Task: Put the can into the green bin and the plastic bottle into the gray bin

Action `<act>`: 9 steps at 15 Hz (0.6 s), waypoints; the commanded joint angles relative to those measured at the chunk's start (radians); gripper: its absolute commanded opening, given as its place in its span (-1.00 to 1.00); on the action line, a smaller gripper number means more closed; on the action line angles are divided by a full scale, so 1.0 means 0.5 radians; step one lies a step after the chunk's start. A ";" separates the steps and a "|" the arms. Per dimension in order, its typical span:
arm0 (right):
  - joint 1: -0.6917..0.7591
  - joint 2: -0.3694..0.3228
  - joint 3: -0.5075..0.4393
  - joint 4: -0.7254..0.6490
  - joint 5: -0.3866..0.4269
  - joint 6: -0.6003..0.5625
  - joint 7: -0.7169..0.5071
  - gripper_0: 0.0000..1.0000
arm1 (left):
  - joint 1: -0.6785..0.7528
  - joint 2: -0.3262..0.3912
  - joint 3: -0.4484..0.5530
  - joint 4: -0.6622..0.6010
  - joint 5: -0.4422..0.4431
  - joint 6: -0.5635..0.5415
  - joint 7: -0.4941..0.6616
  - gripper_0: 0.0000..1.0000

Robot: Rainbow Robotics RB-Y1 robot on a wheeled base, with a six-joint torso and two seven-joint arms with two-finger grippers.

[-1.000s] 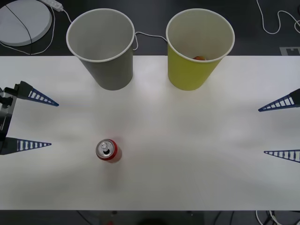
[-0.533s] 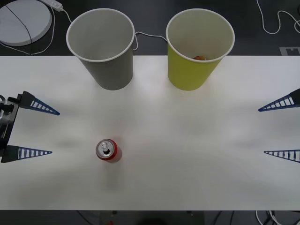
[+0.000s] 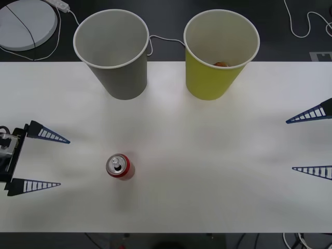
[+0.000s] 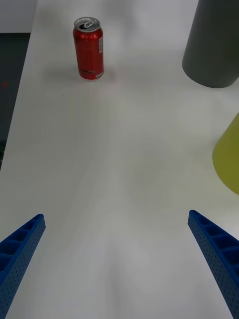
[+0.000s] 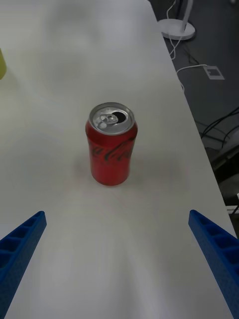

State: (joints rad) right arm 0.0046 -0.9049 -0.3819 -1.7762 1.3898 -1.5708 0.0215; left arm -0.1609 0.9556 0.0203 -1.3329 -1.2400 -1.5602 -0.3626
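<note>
A small red can (image 3: 120,166) stands upright on the white table (image 3: 207,155), front left of centre, its pull-tab top open. My left gripper (image 3: 64,162) hovers open just left of it, level with the can (image 5: 111,144), which stands a short way beyond its blue fingertips. At the table's right edge my right gripper (image 3: 290,145) stays open, far from the can (image 4: 88,48). The gray bin (image 3: 110,52) stands back left and the green bin (image 3: 220,52) back right; something small and orange shows inside the green one. The plastic bottle is out of view.
Behind the table lie a white round disc (image 3: 26,21) and white cables (image 3: 306,26) on a dark floor. The can stands near the table's front edge (image 5: 194,139). Bare table stretches between the can and both bins.
My left gripper has moved toward the table's front edge and slightly inward, now level with the can. The right gripper, the can and both bins have not moved.
</note>
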 commanded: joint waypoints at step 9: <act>0.000 0.000 0.000 0.000 0.000 0.000 0.000 1.00 | -0.068 -0.190 -0.243 0.616 0.369 0.043 -0.520 1.00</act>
State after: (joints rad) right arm 0.0046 -0.9050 -0.3819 -1.7762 1.3898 -1.5708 0.0215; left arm -0.1944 0.8766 -0.1023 -1.0340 -1.0590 -1.5387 -0.6199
